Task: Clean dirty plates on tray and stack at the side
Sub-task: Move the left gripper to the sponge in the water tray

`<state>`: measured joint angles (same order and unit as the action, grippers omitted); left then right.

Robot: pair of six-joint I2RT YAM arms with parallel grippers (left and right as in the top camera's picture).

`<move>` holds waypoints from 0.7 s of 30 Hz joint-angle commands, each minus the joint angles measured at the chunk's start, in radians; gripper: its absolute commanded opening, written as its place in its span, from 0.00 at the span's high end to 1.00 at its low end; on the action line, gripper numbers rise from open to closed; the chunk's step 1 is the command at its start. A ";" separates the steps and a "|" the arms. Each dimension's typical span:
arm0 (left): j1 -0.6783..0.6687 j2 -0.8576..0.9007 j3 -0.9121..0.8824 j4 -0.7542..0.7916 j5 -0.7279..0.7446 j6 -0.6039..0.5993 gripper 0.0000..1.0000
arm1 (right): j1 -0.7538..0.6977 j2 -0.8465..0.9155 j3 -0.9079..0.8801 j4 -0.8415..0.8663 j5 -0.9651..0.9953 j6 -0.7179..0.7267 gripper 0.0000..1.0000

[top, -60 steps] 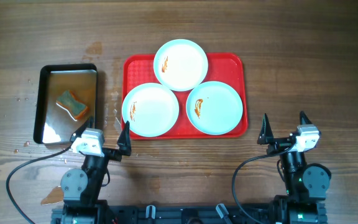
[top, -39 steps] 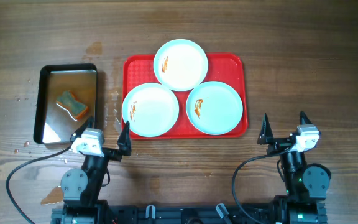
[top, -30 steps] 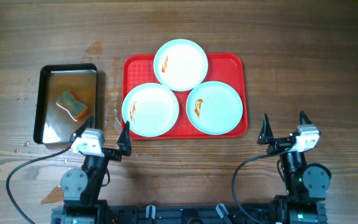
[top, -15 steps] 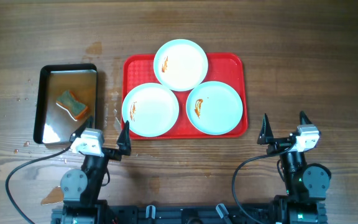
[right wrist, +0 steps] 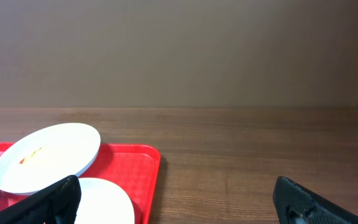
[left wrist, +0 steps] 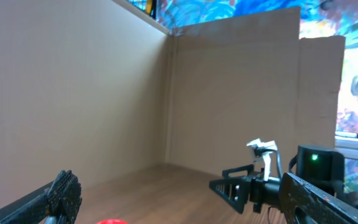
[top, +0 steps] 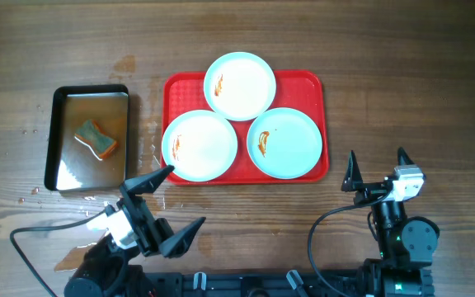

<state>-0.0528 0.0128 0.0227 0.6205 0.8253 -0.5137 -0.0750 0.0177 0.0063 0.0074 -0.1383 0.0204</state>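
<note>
Three pale plates lie on the red tray [top: 310, 86]: a far one [top: 239, 86], a near-left one [top: 199, 145] and a near-right one [top: 284, 143], each with a small orange smear. My left gripper [top: 167, 206] is open and empty, turned sideways near the table's front, its fingers high above the table. In the left wrist view its fingers [left wrist: 59, 195] frame the other arm and a sliver of red tray [left wrist: 110, 221]. My right gripper [top: 376, 169] is open and empty, right of the tray. Its wrist view shows the far plate [right wrist: 45, 155], the near-right plate [right wrist: 104, 202] and the tray [right wrist: 146, 163].
A black metal pan [top: 54, 140] with shallow water and a green-and-orange sponge [top: 96, 139] stands left of the tray. Water drops dot the wood beside it. Cardboard walls close off the table's far side.
My left arm has swung round, so its open gripper now lies diagonally and faces right instead of toward the tray. The right arm, plates and sponge have not moved.
</note>
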 commanded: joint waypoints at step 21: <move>0.213 0.789 1.043 -1.638 -0.583 0.327 0.00 | -0.005 0.000 -0.001 0.003 -0.016 -0.014 0.00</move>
<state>0.1543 0.6910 1.0294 -1.0061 0.2207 -0.2134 -0.0750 0.0204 0.0063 0.0074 -0.1383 0.0204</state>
